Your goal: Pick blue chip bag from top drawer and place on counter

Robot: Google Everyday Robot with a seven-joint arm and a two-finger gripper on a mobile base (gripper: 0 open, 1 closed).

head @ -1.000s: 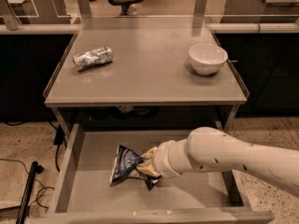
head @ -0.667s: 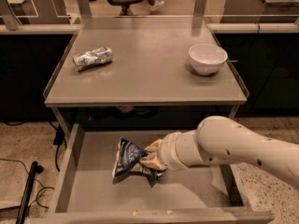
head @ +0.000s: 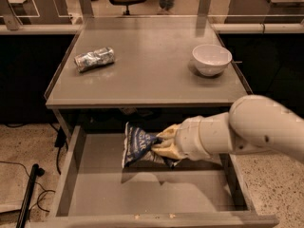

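Observation:
The blue chip bag (head: 137, 145), dark-blue crumpled foil with white lettering, hangs in my gripper (head: 164, 144), lifted above the floor of the open top drawer (head: 99, 194). Its shadow lies on the drawer floor below it. My gripper comes in from the right on a thick white arm and is shut on the bag's middle. The bag is just below the front edge of the counter (head: 147, 80), which stands above the drawer.
A silvery crushed wrapper (head: 95, 59) lies on the counter's left side. A white bowl (head: 212, 59) stands on its right side. A black pole (head: 28, 194) and cables lie on the floor left of the drawer.
My gripper has raised the blue chip bag from the drawer floor, up and slightly right, toward the counter's front edge. The arm has risen with it.

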